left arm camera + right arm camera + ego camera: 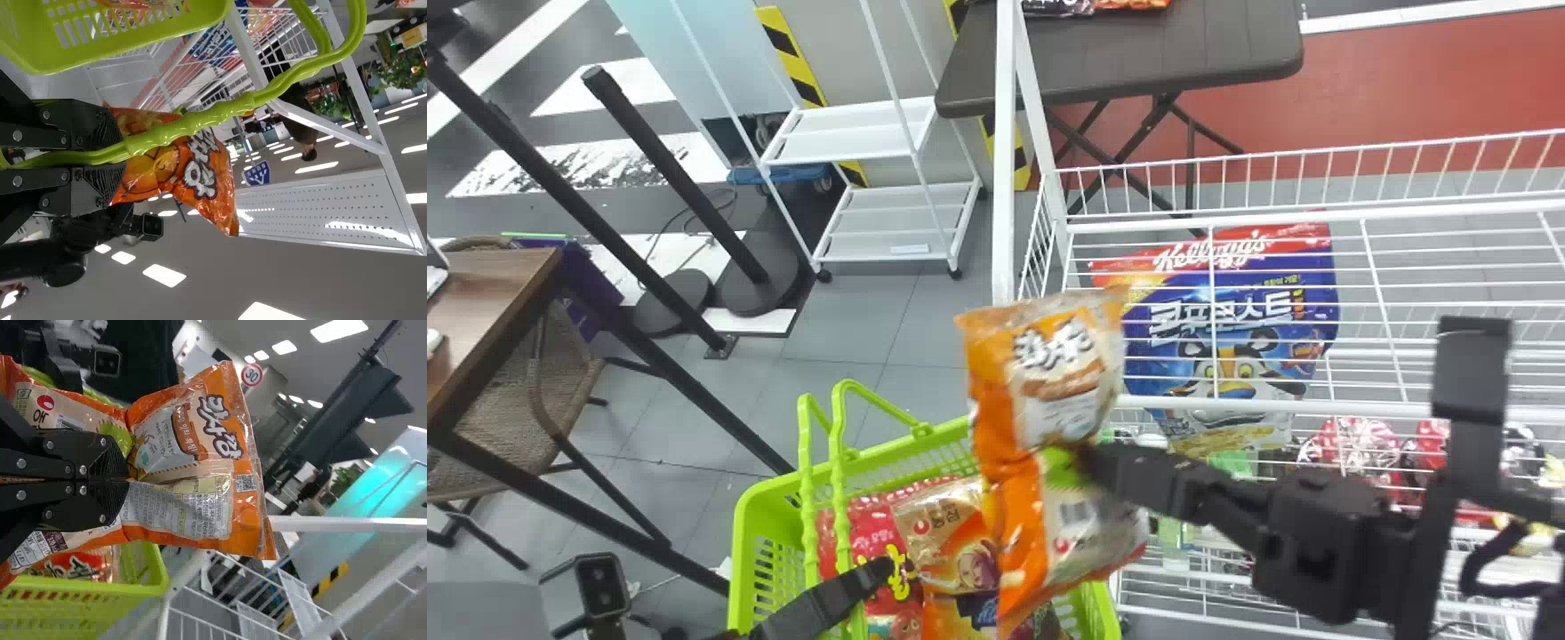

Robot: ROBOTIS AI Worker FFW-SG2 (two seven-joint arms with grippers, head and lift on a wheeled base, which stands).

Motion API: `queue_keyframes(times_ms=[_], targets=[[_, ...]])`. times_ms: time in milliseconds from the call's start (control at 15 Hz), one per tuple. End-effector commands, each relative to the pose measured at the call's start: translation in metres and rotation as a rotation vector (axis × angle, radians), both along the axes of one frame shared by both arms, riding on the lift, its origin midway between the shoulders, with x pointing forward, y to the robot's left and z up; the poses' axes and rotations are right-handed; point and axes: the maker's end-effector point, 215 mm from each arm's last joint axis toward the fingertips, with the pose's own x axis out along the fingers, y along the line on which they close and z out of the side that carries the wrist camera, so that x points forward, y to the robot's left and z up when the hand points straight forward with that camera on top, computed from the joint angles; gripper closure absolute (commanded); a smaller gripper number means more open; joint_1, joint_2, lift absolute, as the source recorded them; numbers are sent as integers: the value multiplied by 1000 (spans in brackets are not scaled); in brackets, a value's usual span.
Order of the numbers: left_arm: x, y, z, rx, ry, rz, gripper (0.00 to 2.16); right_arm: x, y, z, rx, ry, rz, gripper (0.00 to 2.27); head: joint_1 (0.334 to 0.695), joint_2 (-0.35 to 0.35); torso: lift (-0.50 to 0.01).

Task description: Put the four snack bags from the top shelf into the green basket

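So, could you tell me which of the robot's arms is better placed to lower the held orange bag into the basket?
The right, I'd say: the right gripper already pinches the orange bag over the green basket, while the left gripper grips its handle.

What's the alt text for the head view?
The right hand holds an orange snack bag above a green basket containing other snack bags; the left hand is at the basket's raised handles. To the right stands a white wire shelf with a large blue-and-red bag.
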Motion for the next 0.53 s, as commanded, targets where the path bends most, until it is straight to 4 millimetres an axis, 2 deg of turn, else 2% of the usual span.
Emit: queue_keyframes(times_ms=[0,133,333,467], targets=[[-1,-2,2,-12,-5,-5,2145,-17,15,-20,6,86,75,2246,695,350,0],[0,-3,3,-13,-7,-7,2145,-29,32,-47,-5,165,128,2246,695,350,0],[0,-3,3,-14,-8,-7,2145,-33,49,-70,-18,229,179,2246,695,350,0],[0,-3,3,-16,-9,-7,2145,-27,60,-78,-37,234,195,2246,695,350,0]])
